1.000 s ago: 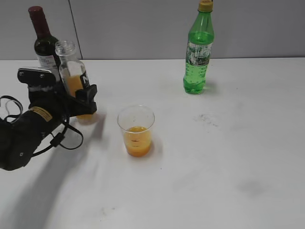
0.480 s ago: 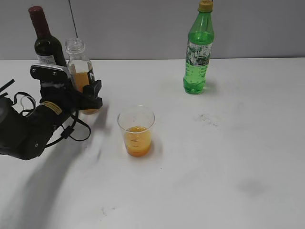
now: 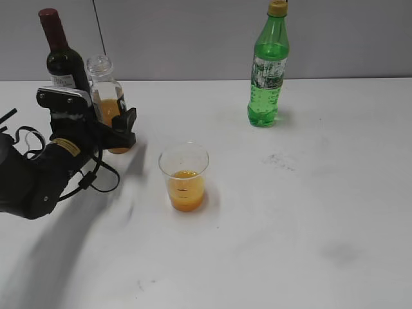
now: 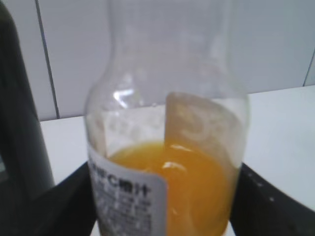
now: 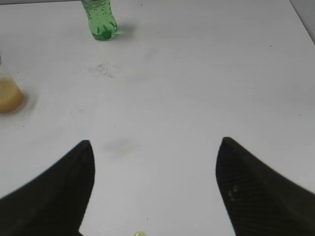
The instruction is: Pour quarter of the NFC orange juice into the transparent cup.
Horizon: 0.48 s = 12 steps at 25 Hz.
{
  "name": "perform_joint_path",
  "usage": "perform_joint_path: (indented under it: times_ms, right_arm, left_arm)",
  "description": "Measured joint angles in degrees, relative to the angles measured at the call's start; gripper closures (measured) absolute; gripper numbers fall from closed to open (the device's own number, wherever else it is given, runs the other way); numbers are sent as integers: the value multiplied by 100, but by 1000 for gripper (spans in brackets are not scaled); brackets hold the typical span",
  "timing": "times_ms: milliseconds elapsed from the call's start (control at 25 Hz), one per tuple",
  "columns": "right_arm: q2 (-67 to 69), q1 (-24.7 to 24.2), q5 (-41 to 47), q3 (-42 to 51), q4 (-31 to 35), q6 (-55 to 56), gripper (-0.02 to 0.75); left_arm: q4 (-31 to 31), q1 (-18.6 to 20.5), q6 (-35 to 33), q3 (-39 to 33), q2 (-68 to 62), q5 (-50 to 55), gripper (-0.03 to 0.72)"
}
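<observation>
The NFC orange juice bottle [image 3: 108, 103] stands upright and uncapped at the left, close in front of the dark wine bottle. It holds orange liquid in its lower part. My left gripper [image 3: 114, 123] is opening around its lower body. In the left wrist view the bottle [image 4: 167, 162] fills the frame, with a black finger [image 4: 268, 204] against each side. The transparent cup [image 3: 184, 176] stands to the right of the bottle, with orange juice in its bottom third. Its edge shows in the right wrist view [image 5: 7, 93]. My right gripper [image 5: 155, 142] is open and empty above bare table.
A dark wine bottle [image 3: 60, 58] stands just behind the juice bottle and also shows in the left wrist view [image 4: 19, 123]. A green soda bottle [image 3: 268, 67] stands at the back right and shows in the right wrist view [image 5: 101, 19]. A grey wall runs along the table's far edge.
The juice bottle went from leaning left to upright and shifted a little to the right, with my left gripper now opening around it. It then dropped slightly. The cup's level is unchanged.
</observation>
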State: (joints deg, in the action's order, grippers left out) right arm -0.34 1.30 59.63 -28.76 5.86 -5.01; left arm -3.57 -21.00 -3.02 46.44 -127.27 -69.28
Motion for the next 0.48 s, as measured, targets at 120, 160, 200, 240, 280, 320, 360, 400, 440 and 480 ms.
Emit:
perform_joint_path:
  times_ms: [120,160,200,240,280,320,360,400,440,480]
  right_arm:
    - [0,0,0,0,0,0,148]
    - [0,0,0,0,0,0,148]
    - [0,0,0,0,0,0,148]
    - [0,0,0,0,0,0,148]
    - [0,0,0,0,0,0,148]
    - [0,0,0,0,0,0,148]
    - [0,0,0,0,0,0,148]
    - [0,0,0,0,0,0,148]
    - [0,0,0,0,0,0,148]
    - [0,0,0,0,0,0,148]
  left_arm:
    - [0,0,0,-229,0,0,90]
    - [0,0,0,-344,0,0,88]
    - [0,0,0,-444,13,7,87]
    - [0,0,0,-574,56,16,87]
    - [0,0,0,-712,113,16,87]
    - [0,0,0,-859,210,16,87]
    - [0,0,-12,-979,327,16,87]
    - [0,0,-23,-1120,468,11,87]
    - [0,0,-23,-1266,601,11,87]
    - [0,0,-37,-1410,779,11,87]
